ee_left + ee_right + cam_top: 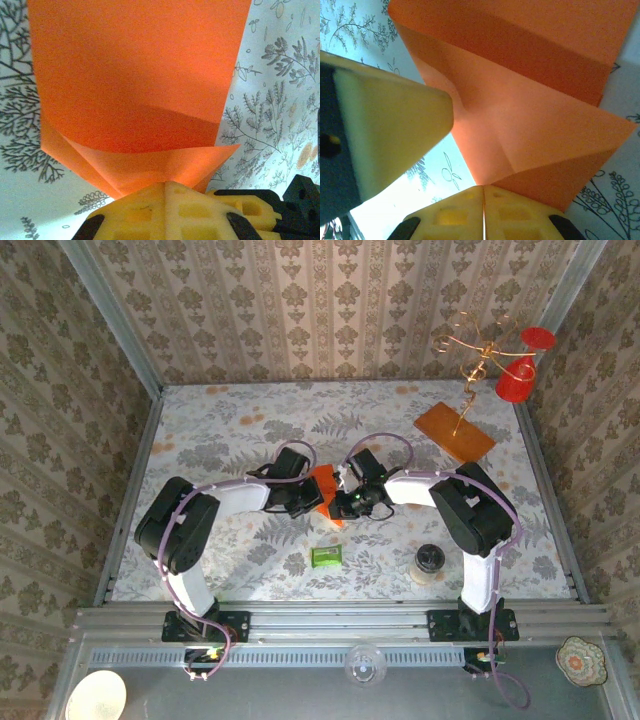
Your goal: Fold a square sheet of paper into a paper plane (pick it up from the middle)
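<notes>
Floral tabletop (230, 430), centre: part-folded orange paper (325, 487), mostly hidden by both wrists from above. Left gripper (165, 186) pinched shut on a paper edge, right gripper slightly open at the paper; wrist views crop it.

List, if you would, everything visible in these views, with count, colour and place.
paper: one, bright orange, partly folded, table centre, between the grippers.
packet: one, green, nearer than the paper.
jar: one, clear with dark lid, near right.
board: one, brownish orange, far right.
wire stand: one, gold, on the board, with a red goblet-like object beside it.
glass: one, clear, near ledge, middle.
plate: one, white, ledge's left end.
dish: one, patterned, ledge's right end.
left gripper: one, yellow fingers, shut on the paper.
right gripper: one, yellow fingers, slightly open at the paper.
</notes>
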{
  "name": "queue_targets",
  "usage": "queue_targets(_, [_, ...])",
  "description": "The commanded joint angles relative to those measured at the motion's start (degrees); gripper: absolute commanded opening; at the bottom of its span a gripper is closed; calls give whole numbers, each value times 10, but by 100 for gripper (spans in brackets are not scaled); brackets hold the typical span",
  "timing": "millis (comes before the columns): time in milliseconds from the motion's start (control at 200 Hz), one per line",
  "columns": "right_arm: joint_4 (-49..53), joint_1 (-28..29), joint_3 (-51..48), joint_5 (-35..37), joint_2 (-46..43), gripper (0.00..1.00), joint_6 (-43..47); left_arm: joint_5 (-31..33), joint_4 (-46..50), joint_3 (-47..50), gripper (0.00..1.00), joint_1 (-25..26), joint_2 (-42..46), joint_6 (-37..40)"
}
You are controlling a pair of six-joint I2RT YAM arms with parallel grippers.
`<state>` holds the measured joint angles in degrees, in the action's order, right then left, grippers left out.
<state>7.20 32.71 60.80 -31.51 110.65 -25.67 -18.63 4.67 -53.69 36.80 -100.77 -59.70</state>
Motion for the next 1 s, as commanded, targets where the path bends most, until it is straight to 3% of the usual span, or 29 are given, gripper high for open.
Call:
queue_targets(0, [23,3,13,16,10,10,7,-5,20,2,6,6,-9,6])
queue_targets(445, [34,3,21,28,8,10,3,36,28,33,5,6,-9,-14])
queue_targets(705, [23,5,14,16,-42,12,3,45,34,33,5,5,-11,-14])
queue_targets(995, [56,22,31,25,-7,11,22,51,48,29,4,4,-17,-15])
